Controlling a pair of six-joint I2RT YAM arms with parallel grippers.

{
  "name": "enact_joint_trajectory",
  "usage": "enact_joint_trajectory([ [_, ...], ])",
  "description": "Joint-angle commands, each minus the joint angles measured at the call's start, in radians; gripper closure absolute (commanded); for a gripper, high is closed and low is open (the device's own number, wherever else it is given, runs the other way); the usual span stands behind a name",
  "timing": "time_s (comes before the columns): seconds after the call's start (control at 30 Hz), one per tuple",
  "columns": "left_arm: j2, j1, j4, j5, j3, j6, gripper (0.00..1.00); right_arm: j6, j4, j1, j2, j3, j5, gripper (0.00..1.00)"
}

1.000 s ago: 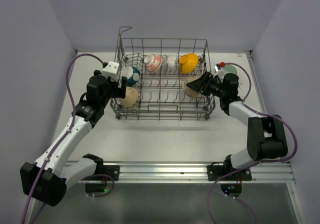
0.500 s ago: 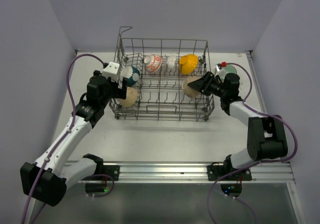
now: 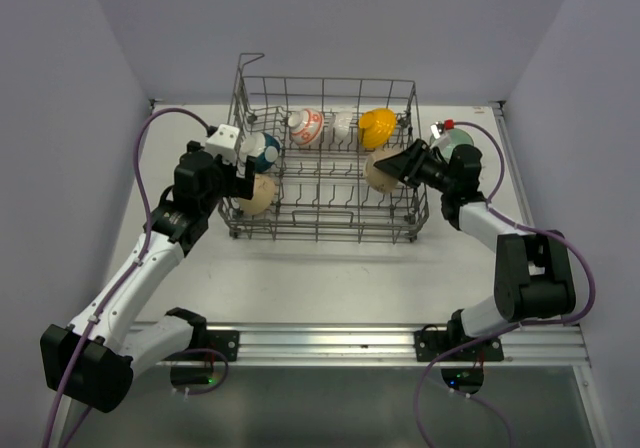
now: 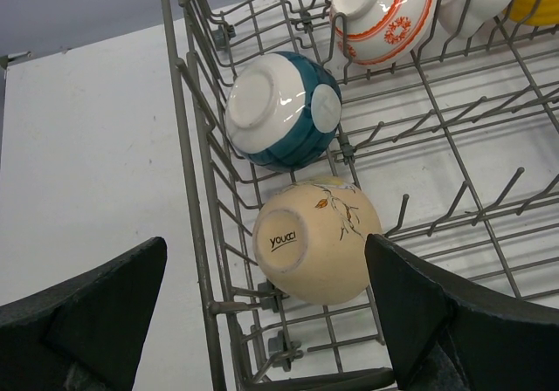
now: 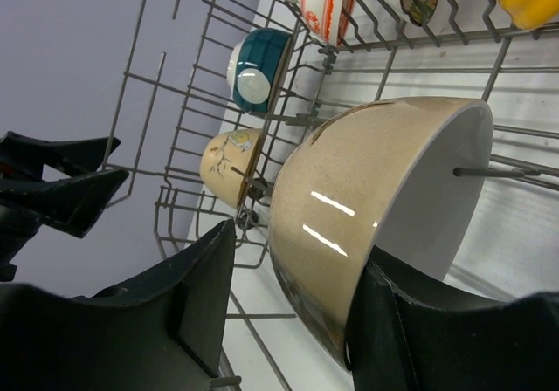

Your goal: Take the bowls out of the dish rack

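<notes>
**Arms flank a dish rack with bowls inside**

At the left end of the dish rack (image 4: 196,190), the left gripper (image 4: 266,241) hangs with fingers spread wide, straddling the rack's wall and a cream bowl (image 4: 319,243) tipped among the tines. A teal-and-white bowl (image 4: 284,107) lies just behind it. An orange-patterned bowl (image 4: 380,16) and a yellow bowl (image 3: 378,126) sit in the back row. At the right end, the right gripper (image 5: 297,247) brackets the wall of a tan bowl (image 5: 349,199), one finger inside and one outside; whether it pinches cannot be told
</notes>
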Motion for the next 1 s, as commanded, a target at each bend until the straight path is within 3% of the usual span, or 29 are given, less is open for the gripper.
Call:
enact_joint_trajectory([
  [0.0, -0.018, -0.004, -0.015, 0.007, 0.018, 0.007, 0.0, 0.03, 0.1, 0.011, -0.043, 0.061, -0.064, 0.48],
  [0.1, -0.016, -0.004, -0.017, 0.009, 0.019, 0.006, 0.0, 0.053, 0.126, 0.011, -0.019, 0.06, -0.09, 0.51],
  [0.23, -0.016, -0.004, -0.017, 0.014, 0.019, 0.007, 0.0, 0.125, 0.284, 0.009, 0.015, 0.009, -0.123, 0.56],
  [0.6, -0.012, -0.004, -0.02, 0.023, 0.021, 0.007, 0.0, 0.136, 0.318, 0.011, 0.076, 0.006, -0.152, 0.98],
  [0.97, -0.016, -0.004, -0.021, 0.015, 0.021, 0.007, 0.0, 0.16, 0.234, 0.012, 0.015, 0.166, -0.167, 1.0],
])
